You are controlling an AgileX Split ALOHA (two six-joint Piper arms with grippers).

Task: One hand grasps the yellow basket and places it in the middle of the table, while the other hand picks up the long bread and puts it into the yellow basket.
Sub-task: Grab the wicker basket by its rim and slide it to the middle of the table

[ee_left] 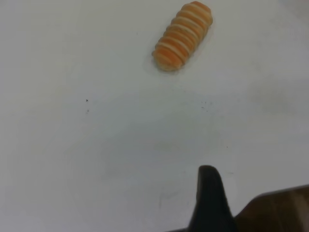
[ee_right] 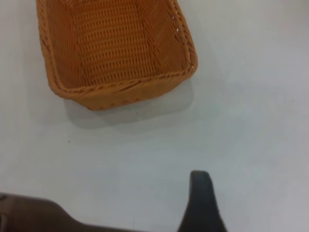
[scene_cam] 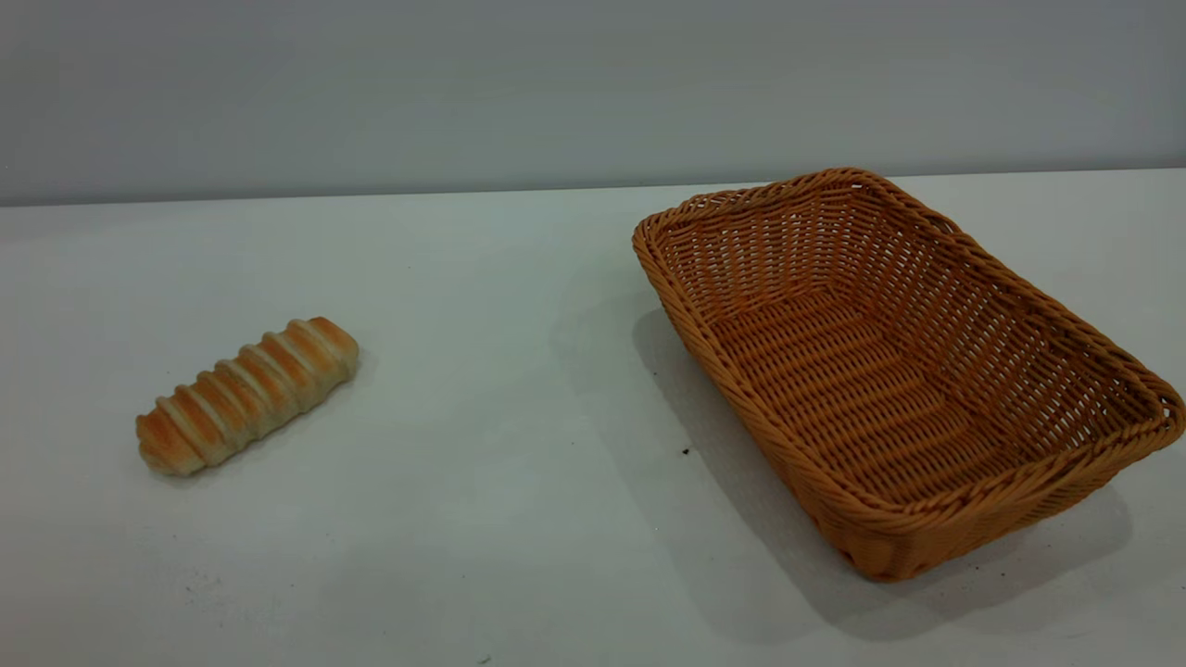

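The long bread (scene_cam: pixel 248 393) lies on the white table (scene_cam: pixel 519 519) at the left, golden-brown with pale ridges. It also shows in the left wrist view (ee_left: pixel 183 36). The yellow basket (scene_cam: pixel 903 371) stands empty at the right, set at an angle. The right wrist view shows its near end (ee_right: pixel 116 53). Neither arm shows in the exterior view. My left gripper (ee_left: pixel 208 193) hangs above bare table, well short of the bread. My right gripper (ee_right: pixel 200 198) hangs above bare table, short of the basket's near rim. Neither touches anything.
A grey wall runs behind the table's far edge (scene_cam: pixel 371 195). A few tiny dark specks (scene_cam: pixel 686 451) dot the tabletop between bread and basket. A brown surface (ee_left: pixel 280 212) shows past the table's near edge in the left wrist view.
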